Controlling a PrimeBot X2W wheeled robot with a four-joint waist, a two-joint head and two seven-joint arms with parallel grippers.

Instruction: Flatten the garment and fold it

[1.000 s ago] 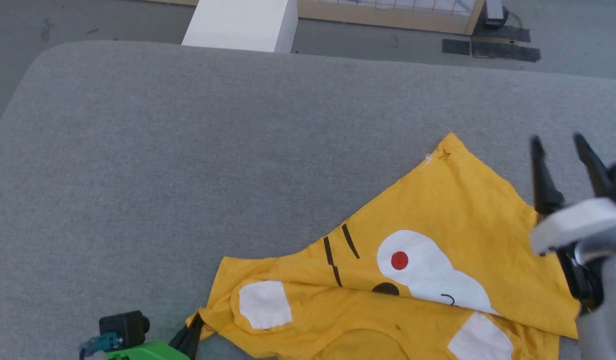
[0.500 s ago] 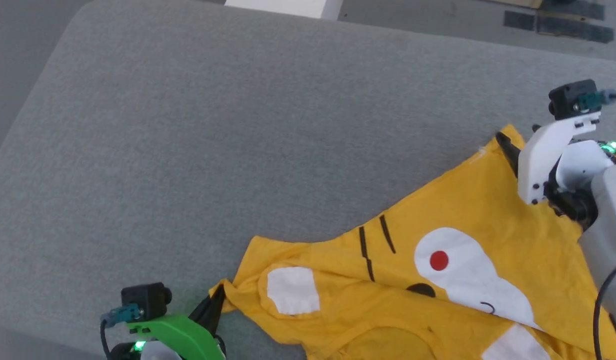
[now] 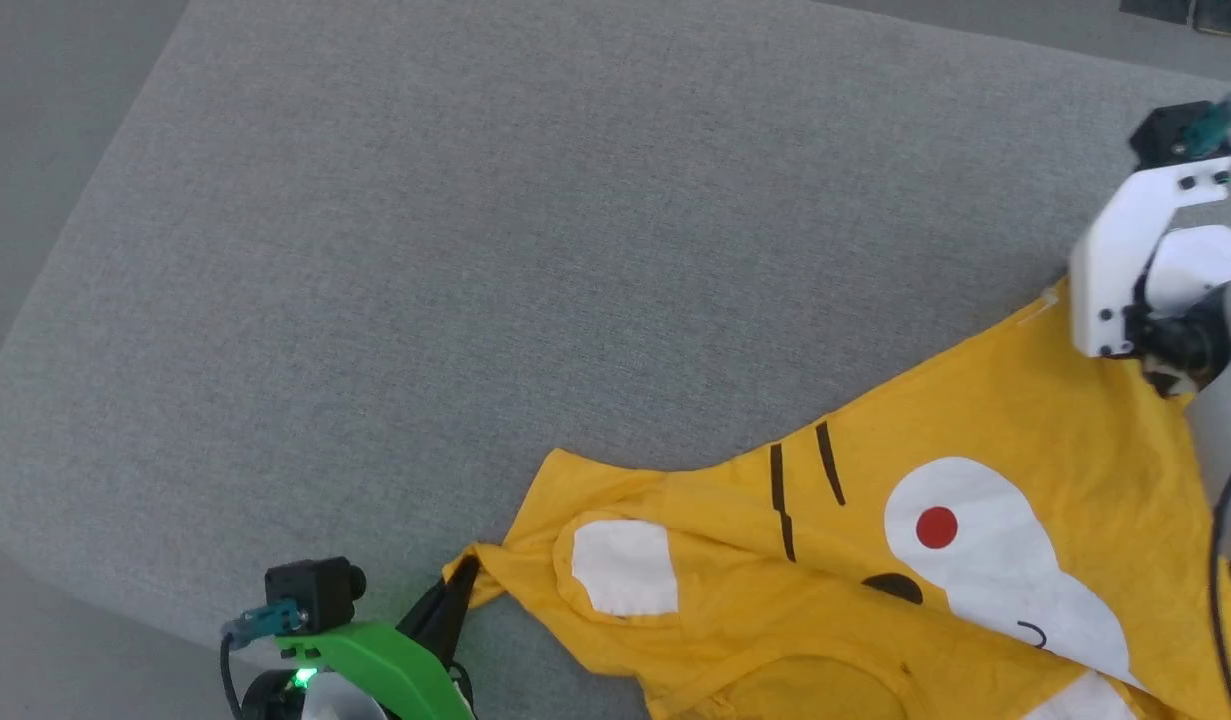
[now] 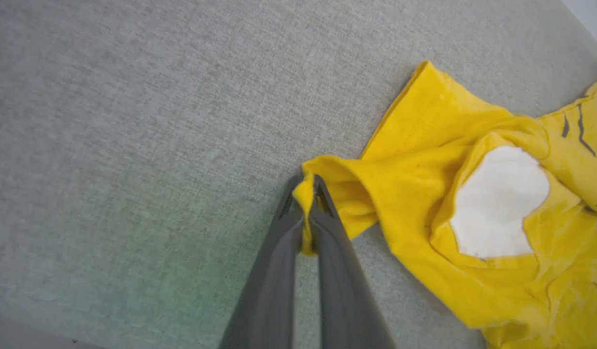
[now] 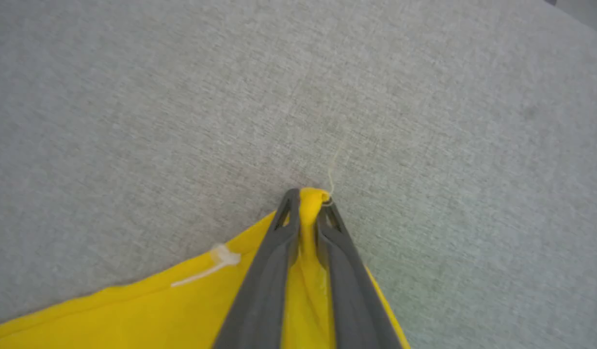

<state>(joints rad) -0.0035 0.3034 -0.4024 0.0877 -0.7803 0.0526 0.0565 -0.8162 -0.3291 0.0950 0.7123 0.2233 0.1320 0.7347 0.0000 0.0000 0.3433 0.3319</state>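
Yellow-orange short-sleeved garment (image 3: 985,420) with a cartoon face is lying rumpled on the grey fabric-covered desk (image 3: 475,250), at its near right in the head view, with the white muzzle, red dot and black whisker lines facing up. The left gripper (image 4: 305,189) is pinching a bunched yellow edge near the white sleeve patch (image 4: 497,203) — the left wrist view is making that nip plain. The right gripper (image 5: 308,196) is clamping the garment's far corner. Its wrist view is showing a loose pale thread (image 5: 333,169) there, while in the head view a white bracket (image 3: 1125,270) is hiding those fingers.
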